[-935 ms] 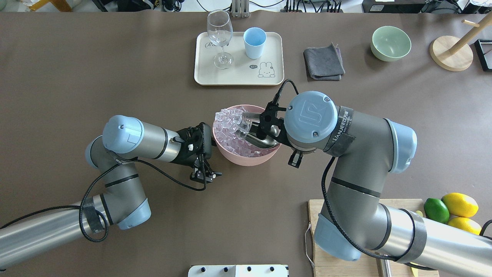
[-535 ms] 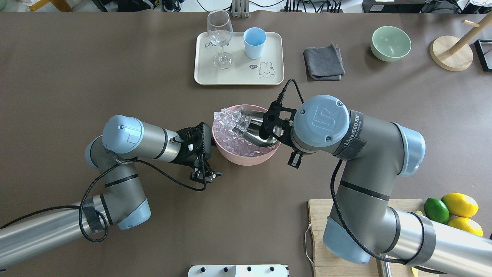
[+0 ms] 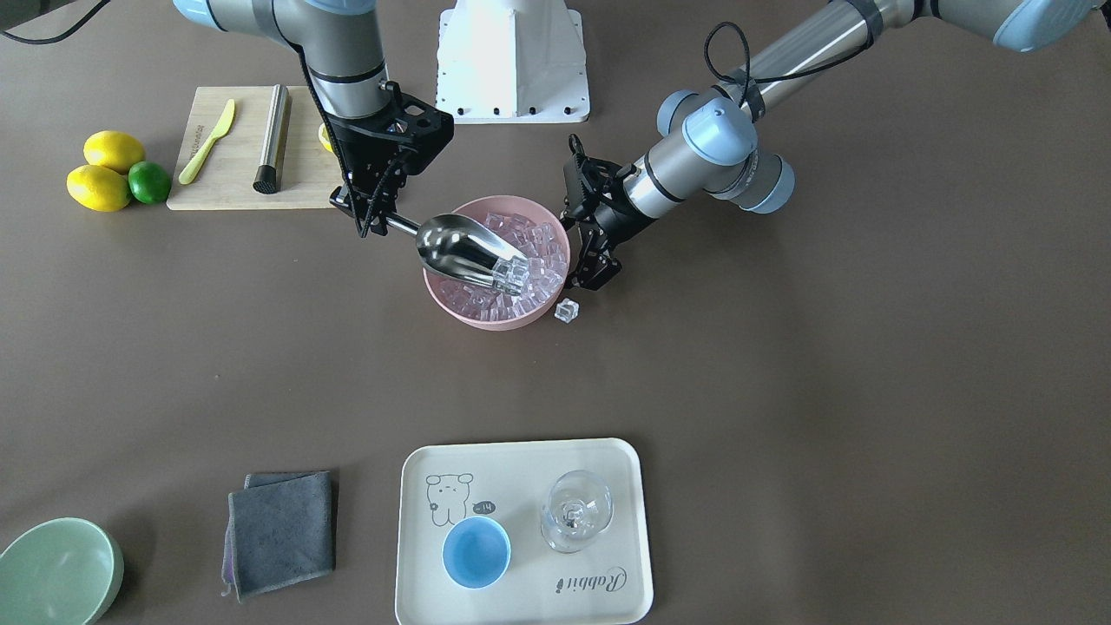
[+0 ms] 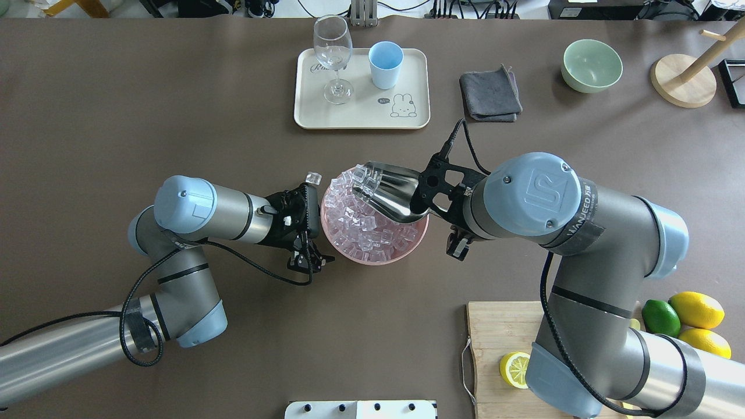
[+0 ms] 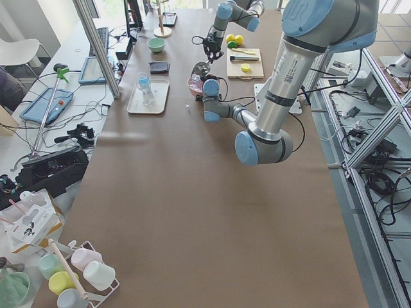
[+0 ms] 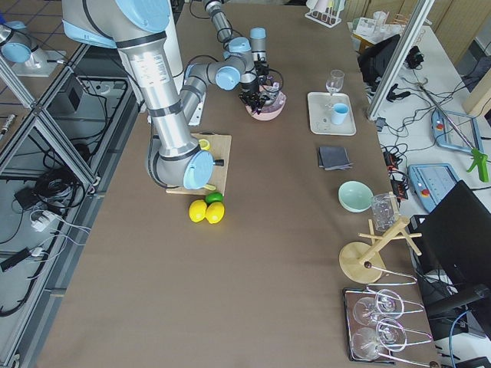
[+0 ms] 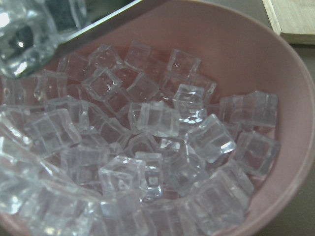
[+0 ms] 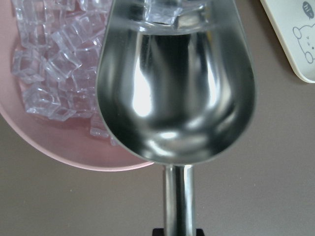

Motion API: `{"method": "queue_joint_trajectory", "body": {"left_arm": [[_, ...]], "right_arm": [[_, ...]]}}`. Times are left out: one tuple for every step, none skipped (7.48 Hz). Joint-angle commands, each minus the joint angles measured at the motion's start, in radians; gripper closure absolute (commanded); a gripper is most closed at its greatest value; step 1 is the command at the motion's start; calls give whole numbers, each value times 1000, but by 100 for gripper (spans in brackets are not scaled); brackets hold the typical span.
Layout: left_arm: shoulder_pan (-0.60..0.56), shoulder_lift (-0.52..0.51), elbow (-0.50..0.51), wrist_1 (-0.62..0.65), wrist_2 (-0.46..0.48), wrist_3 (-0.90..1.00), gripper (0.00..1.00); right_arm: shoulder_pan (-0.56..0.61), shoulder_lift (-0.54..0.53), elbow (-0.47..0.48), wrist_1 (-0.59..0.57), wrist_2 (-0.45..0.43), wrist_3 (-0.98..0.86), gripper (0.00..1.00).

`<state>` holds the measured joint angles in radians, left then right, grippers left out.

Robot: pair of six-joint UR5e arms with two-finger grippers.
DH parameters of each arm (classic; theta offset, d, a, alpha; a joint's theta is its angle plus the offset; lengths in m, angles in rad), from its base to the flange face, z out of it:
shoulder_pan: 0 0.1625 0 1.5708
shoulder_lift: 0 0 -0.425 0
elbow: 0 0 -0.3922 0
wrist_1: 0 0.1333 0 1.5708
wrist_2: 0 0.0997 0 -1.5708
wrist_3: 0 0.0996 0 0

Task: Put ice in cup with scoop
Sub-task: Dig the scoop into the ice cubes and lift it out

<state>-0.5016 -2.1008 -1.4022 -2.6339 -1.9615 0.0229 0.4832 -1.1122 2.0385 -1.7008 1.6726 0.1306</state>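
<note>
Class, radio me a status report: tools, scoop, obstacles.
Right tool shut on scoop, ice at its lip, over bowl. Left tool beside bowl, grip unclear. One cube loose on table.

We've got scoop (image 4: 390, 195) over the bowl (image 4: 375, 261) of ice (image 4: 366, 230), one cube (image 4: 314, 177) on the worktop (image 4: 174, 87) beside it. Cup (image 4: 385, 64) on tray (image 4: 361, 113) beyond.

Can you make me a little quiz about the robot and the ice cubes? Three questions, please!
1. True or false: some of the ice is already in the cup.
2. Which gripper's fingers hold the scoop? A) left B) right
3. Fill in the gap: one stray cube lies on the table, right beside the pink ____.

Key:
1. False, the cup is empty.
2. B, the right gripper.
3. bowl.
</note>
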Motion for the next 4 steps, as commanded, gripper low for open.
{"method": "queue_joint_trajectory", "body": {"left_arm": [[-2, 1, 0, 2, 10, -3, 2], [-3, 1, 2, 2, 10, -3, 2], [-3, 2, 2, 2, 10, -3, 2], [-8, 4, 2, 3, 12, -3, 2]], "right_arm": [[0, -50, 35, 79, 15, 37, 100], [0, -60, 57, 79, 16, 41, 100], [0, -75, 84, 79, 32, 41, 100], [42, -83, 88, 76, 71, 52, 100]]}}
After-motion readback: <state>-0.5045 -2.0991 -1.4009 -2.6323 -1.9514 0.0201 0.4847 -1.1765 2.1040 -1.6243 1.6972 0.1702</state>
